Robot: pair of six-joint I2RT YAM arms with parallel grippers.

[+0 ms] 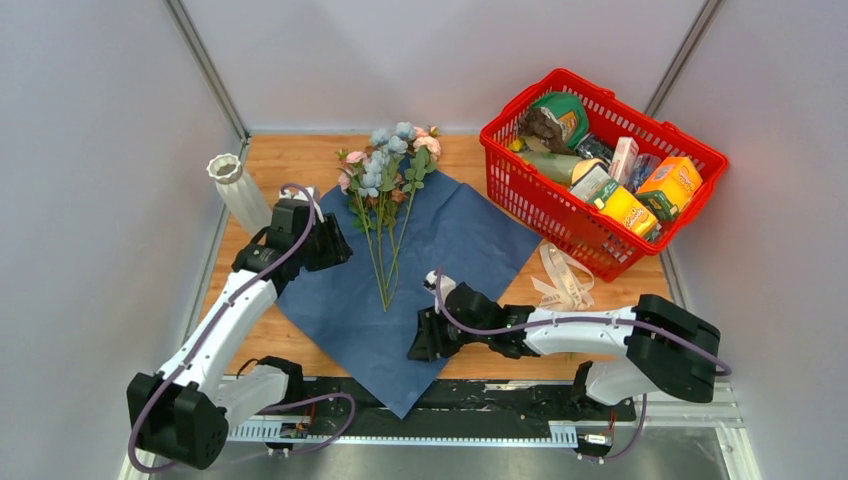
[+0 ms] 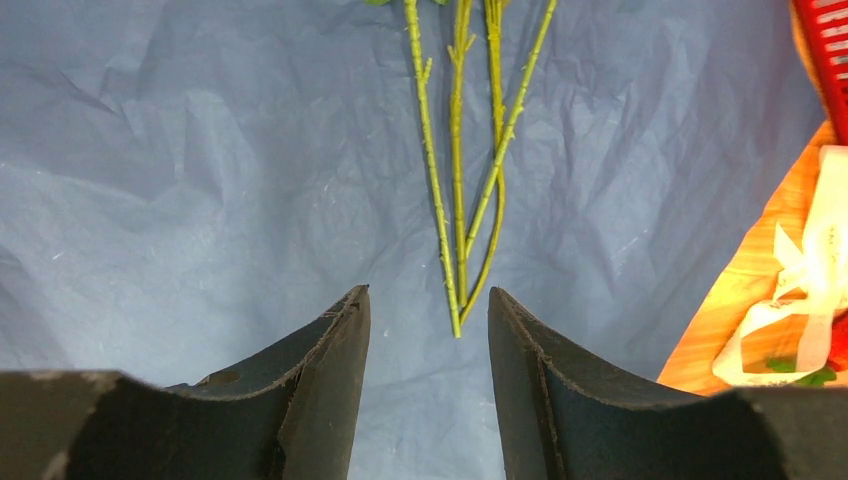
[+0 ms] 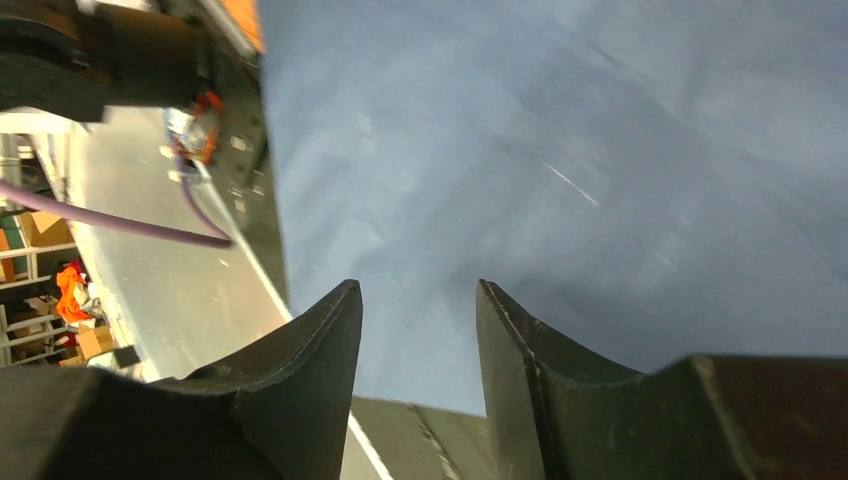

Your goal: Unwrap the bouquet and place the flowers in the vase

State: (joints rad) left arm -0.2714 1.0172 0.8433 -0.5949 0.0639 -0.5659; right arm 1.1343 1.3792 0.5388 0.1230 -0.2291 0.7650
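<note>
The bouquet lies undone: its blue paper (image 1: 450, 240) is spread flat on the table, and the flowers (image 1: 388, 160) rest on it, blooms far, green stems (image 1: 385, 270) pointing near. The white ribbed vase (image 1: 235, 185) stands at the far left. My left gripper (image 1: 338, 246) hovers over the paper just left of the stems. In the left wrist view it (image 2: 428, 300) is open, and the stem ends (image 2: 458, 250) lie just ahead of its gap. My right gripper (image 1: 418, 345) is open over the paper's near part (image 3: 550, 150), with nothing between its fingers (image 3: 320, 340).
A red basket (image 1: 520, 190) full of groceries stands at the far right. The loose cream ribbon (image 1: 565, 280) lies on the wood between the basket and the right arm, and shows in the left wrist view (image 2: 800, 300). A metal rail (image 1: 480, 435) runs along the near edge.
</note>
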